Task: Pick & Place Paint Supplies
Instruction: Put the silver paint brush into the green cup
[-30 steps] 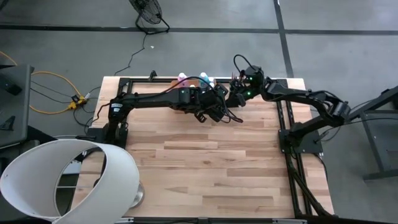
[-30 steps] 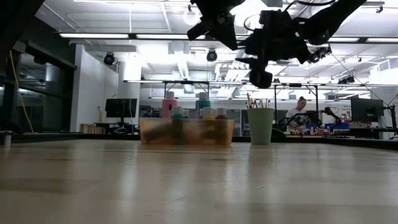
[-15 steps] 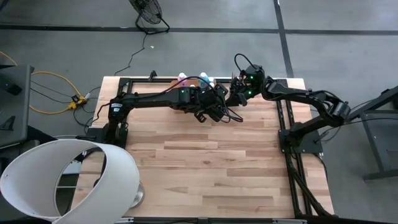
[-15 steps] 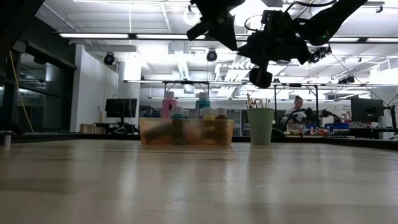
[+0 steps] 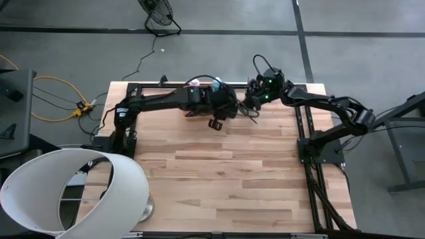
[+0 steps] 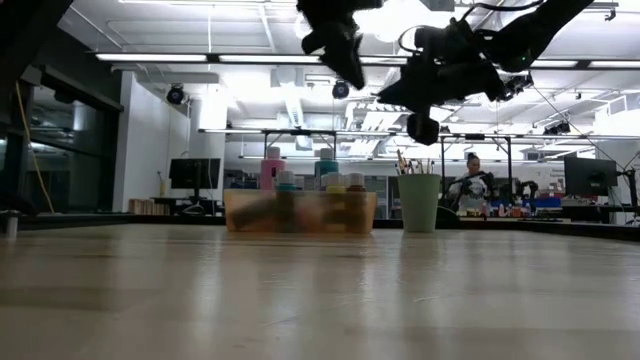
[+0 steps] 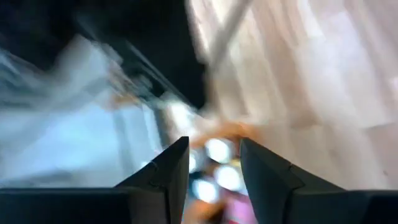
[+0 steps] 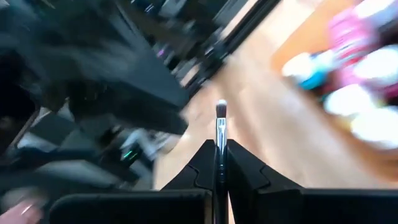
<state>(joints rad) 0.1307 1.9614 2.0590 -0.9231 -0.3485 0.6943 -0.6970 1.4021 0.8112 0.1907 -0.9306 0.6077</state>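
My right gripper [image 8: 219, 163] is shut on a thin paintbrush [image 8: 220, 127], high above the table's far edge [image 5: 248, 99]. My left gripper [image 7: 214, 168] is open with nothing between its fingers. It hangs over the orange tray [image 6: 300, 212], just left of the right gripper [image 6: 390, 98]. The tray holds paint bottles with white caps, one of them pink [image 6: 271, 166] and one teal [image 6: 326, 165]. To the right of the tray stands a light green cup [image 6: 418, 202] with several brushes [image 6: 405, 160] sticking up out of it. My right gripper pinches the brush's handle [image 8: 219, 149] between its two fingers. The brush lies along the fingers, and its metal ferrule and bristle tip [image 8: 221, 109] stick out past the fingertips. It is lifted clear of the table, the tray and the cup.
Black frame rails run along the table's far edge [image 5: 153, 85] and right edge [image 5: 307, 126]. A large white lampshade [image 5: 73, 192] covers the near left corner. Bare wood [image 5: 226, 179] fills the middle and the near side. In the room behind, a person [image 6: 470, 180] sits at a bench.
My left gripper has rolled about its own axis, so that it now hides more of the tray from above. My right gripper has stayed almost in place.
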